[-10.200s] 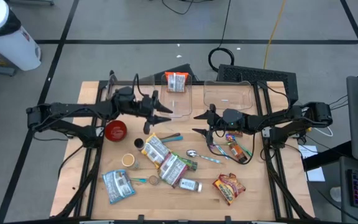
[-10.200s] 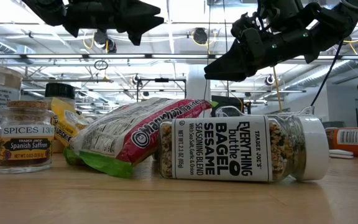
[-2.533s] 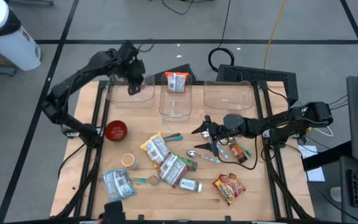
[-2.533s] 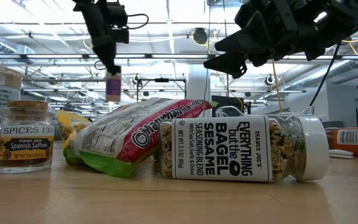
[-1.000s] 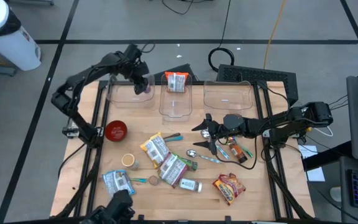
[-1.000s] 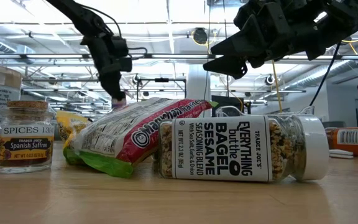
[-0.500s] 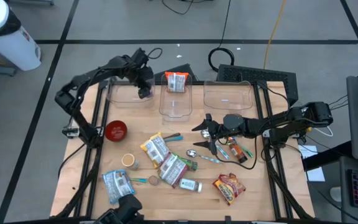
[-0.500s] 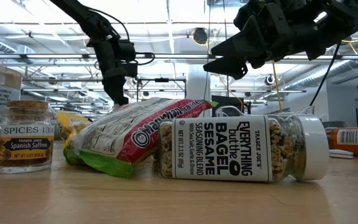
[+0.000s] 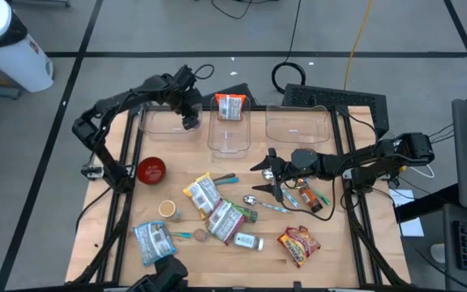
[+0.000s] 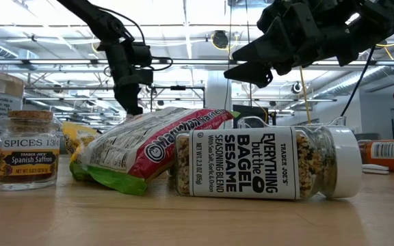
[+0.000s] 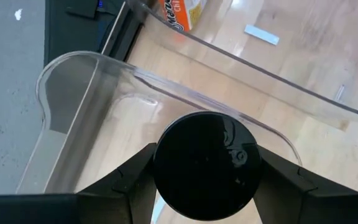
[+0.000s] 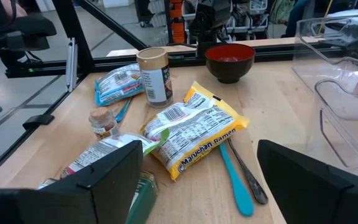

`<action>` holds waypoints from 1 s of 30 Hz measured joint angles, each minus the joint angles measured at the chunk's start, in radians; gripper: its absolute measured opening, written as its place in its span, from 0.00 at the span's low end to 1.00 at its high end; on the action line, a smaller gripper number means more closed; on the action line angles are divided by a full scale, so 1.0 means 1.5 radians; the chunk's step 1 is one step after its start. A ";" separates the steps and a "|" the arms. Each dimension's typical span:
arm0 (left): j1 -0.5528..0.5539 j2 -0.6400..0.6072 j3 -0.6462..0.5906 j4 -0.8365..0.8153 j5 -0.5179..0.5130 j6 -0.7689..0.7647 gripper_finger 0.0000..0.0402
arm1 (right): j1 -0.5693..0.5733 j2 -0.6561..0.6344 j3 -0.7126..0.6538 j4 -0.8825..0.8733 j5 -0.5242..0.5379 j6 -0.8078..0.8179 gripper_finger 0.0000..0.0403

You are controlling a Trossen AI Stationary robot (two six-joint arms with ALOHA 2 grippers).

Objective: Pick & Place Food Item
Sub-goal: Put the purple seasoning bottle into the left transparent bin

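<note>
My left gripper [image 9: 189, 122] is at the far left of the table, shut on a small jar with a round black lid [image 11: 207, 165]. It holds the jar at the right end of the left clear bin [image 9: 162, 123]. In the low view a ramen bag hides the jar below the gripper [image 10: 130, 104]. The middle clear bin [image 9: 232, 134] holds an orange packet [image 9: 231, 106]. My right gripper [image 9: 259, 172] hovers open and level above the spoons at the table's middle right, with nothing between its fingers [image 12: 316, 180]. My left gripper pinches the jar at its lid end [image 11: 161, 171] between its two fingers [image 11: 129, 183], one on either side. The fingers come steeply from above, pointing down, and the lid faces up toward the wrist. I cannot tell whether the jar's bottom rests on the bin's floor.
A third clear bin [image 9: 298, 126] stands at the far right. On the table lie a red bowl [image 9: 151, 169], ramen bags [image 9: 203, 193], spoons [image 9: 258, 201], a seasoning jar [image 9: 248, 241], a blue packet [image 9: 154, 241], a red snack bag [image 9: 298, 245] and a sauce bottle [image 9: 308, 197].
My left gripper has carried the jar a little toward the table's right and near side and down, to the right end of the left bin. Its hold has stayed the same.
</note>
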 joint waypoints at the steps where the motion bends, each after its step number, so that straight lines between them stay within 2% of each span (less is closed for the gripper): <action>1: 0.000 0.000 -0.007 0.004 0.000 0.000 0.53 | 0.000 0.000 0.000 0.000 0.000 0.001 0.77; 9: 0.003 -0.002 -0.072 0.052 0.001 0.003 0.53 | 0.000 0.000 0.000 0.000 0.000 0.001 0.77; 24: 0.005 -0.001 -0.076 0.066 0.019 0.008 0.53 | 0.000 0.000 0.000 0.000 0.000 0.001 0.77; 30: 0.005 -0.001 -0.077 0.057 0.019 0.015 0.60 | 0.000 0.000 0.000 0.000 0.000 0.001 0.77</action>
